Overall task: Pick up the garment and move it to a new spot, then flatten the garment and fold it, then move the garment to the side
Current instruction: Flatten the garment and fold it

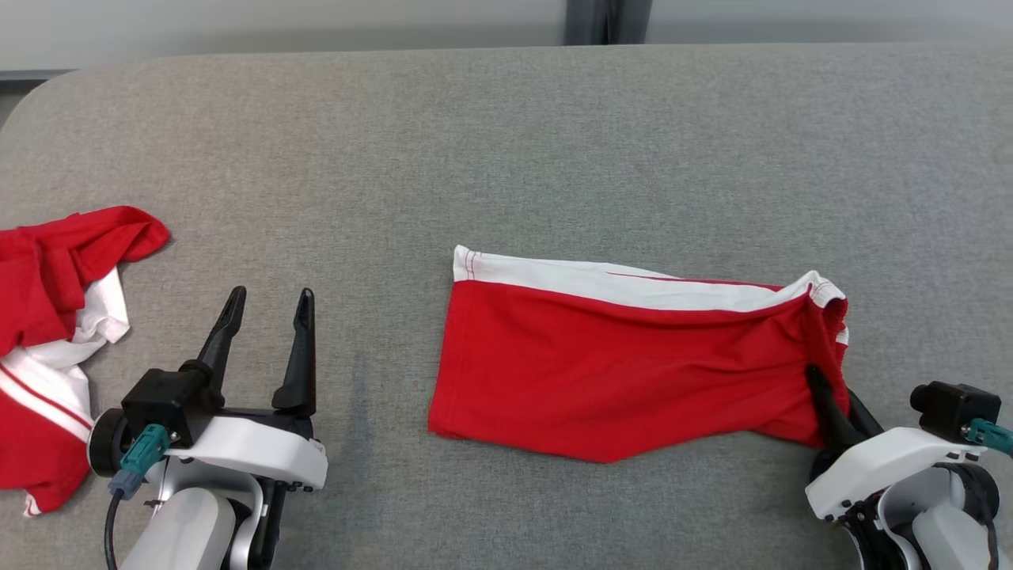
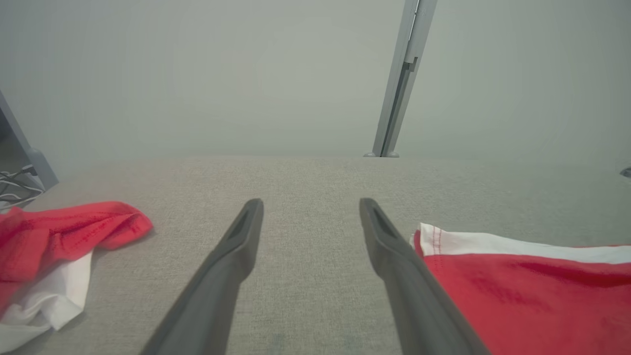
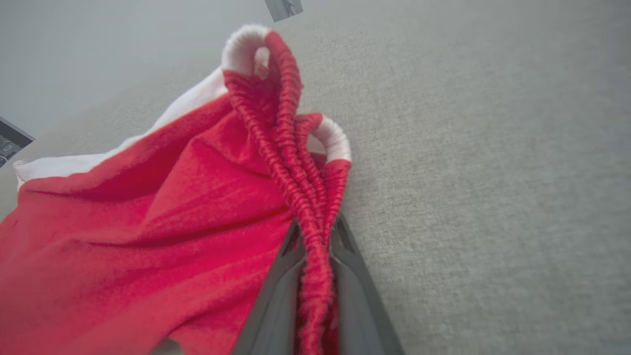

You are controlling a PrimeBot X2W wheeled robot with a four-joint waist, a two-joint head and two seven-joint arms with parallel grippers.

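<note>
A grey, cloth-covered desk (image 1: 506, 142) is spread across the head view, its far left corner rounded. Behind it a pale wall is seen, crossed by a grey upright post (image 2: 402, 79).

The garment (image 1: 617, 364), red with a white band (image 1: 617, 285) along its far edge, is laid on the right half of the desk, near the front. Its left part is spread fairly flat, while creases are drawn across it towards the right end, where the cloth is gathered into folds. A second garment (image 1: 47, 317), also red and white, is left crumpled at the desk's left edge, well apart from the first.

The left gripper (image 1: 271, 294) is held over bare desk between the two garments, nearer the crumpled one in the head view, and nothing is touched by it. Its fingers (image 2: 236, 256) are spread wide and pointed away from the robot; in the left wrist view the white-banded corner of the garment is seen just beside the right-hand finger.

The right gripper (image 1: 823, 384) is set at the garment's right end. There the ribbed elastic waistband (image 3: 296, 197) is bunched into several layers, and these are pinched between the narrowly closed fingers (image 3: 276, 305), with red cloth running down between them in the right wrist view.
</note>
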